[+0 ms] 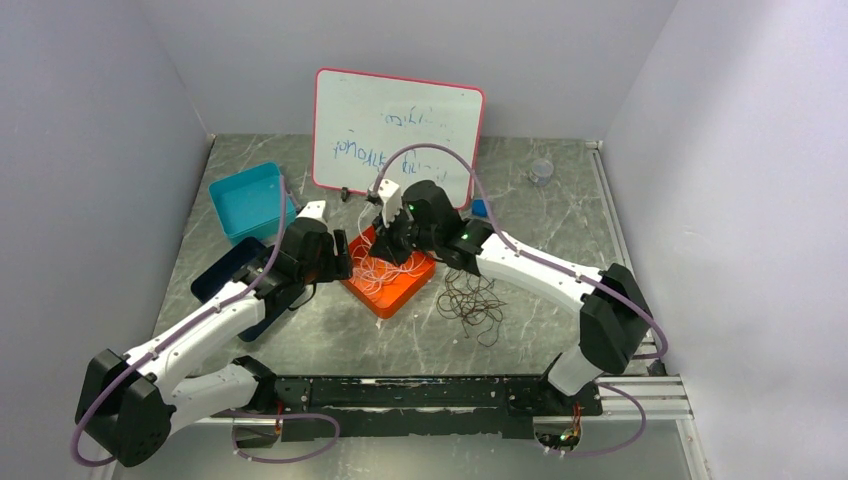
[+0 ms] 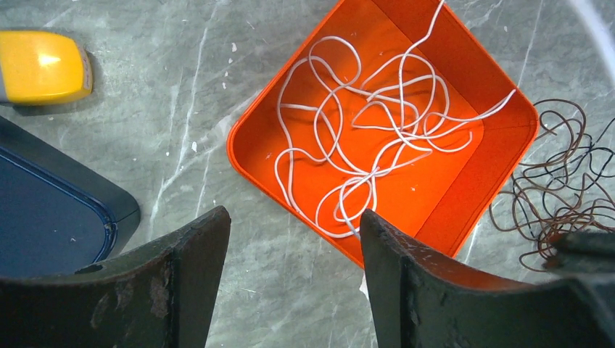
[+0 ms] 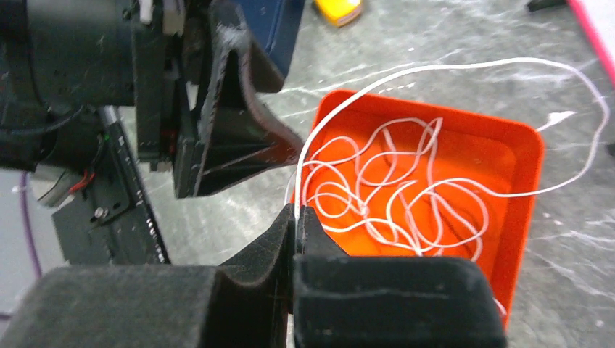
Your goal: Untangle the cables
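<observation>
A white cable (image 2: 362,123) lies looped in an orange tray (image 2: 246,145). A pile of dark brown and black cables (image 2: 558,181) lies on the table to the tray's right, also in the top view (image 1: 470,300). My right gripper (image 3: 296,214) is shut on a strand of the white cable (image 3: 508,65), which arcs up out of the tray (image 3: 522,159). In the top view it hangs over the tray's far part (image 1: 393,245). My left gripper (image 2: 294,217) is open and empty, well above the table at the tray's left edge (image 1: 340,262).
A dark blue tray (image 2: 51,217) and a yellow block (image 2: 43,65) lie left of the orange tray. A teal bin (image 1: 250,200) stands at the back left. A whiteboard (image 1: 400,130) leans on the back wall, and a small clear cup (image 1: 541,170) stands at the back right.
</observation>
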